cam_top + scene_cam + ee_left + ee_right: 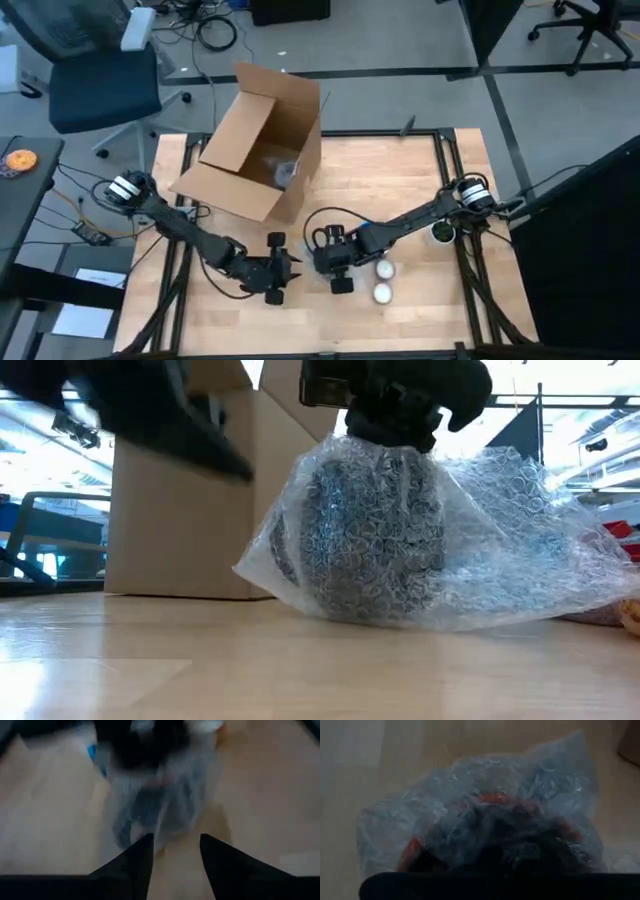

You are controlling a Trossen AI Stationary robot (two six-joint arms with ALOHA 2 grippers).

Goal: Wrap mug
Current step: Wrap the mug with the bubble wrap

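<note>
The right gripper (392, 422) is pressing on a dark mug swathed in clear bubble wrap (400, 540); its finger state cannot be told. The left gripper (172, 852) is hovering just beside, fingers parted

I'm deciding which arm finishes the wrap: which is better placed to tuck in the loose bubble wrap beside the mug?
Probably the left. The right end effector sits on top of the bubble wrap over the mug, pinning it. The left end effector is open and faces the bundle.
</note>
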